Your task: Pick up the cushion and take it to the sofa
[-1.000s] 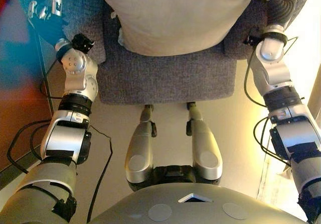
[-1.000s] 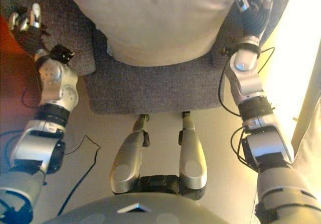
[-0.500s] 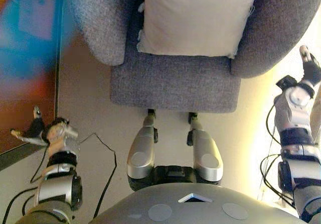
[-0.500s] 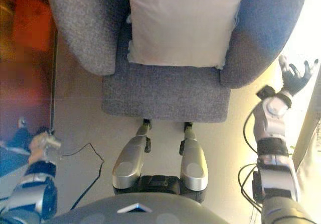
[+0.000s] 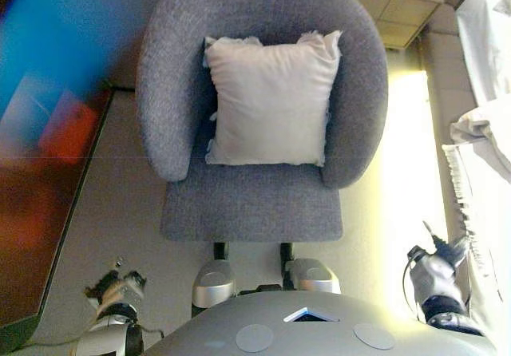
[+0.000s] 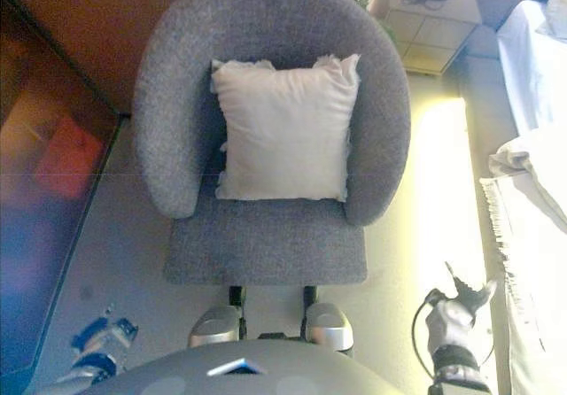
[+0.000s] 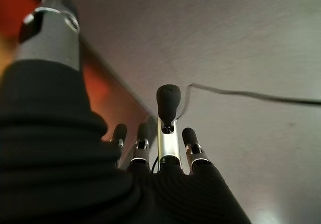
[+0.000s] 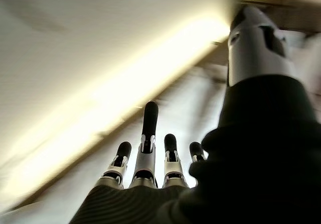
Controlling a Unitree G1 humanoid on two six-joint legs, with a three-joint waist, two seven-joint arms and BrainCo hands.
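The white square cushion (image 5: 270, 100) leans against the backrest of a grey round armchair (image 5: 251, 204), on its seat. No hand touches it. My left hand (image 5: 110, 286) hangs low at my left side, well short of the chair, with its fingers (image 7: 167, 114) straight and empty above the floor. My right hand (image 6: 457, 310) hangs low at my right side beside the chair's front corner, with its fingers (image 8: 147, 133) straight and empty.
A white cloth-covered piece of furniture (image 5: 483, 140) runs along the right. A small pale side table (image 5: 398, 1) stands behind the chair to the right. A dark reddish glossy panel (image 5: 40, 180) lies on the left.
The whole view has pulled back, so the full armchair now shows. Both hands have dropped from the cushion and armrests to my sides. The cushion stays on the chair.
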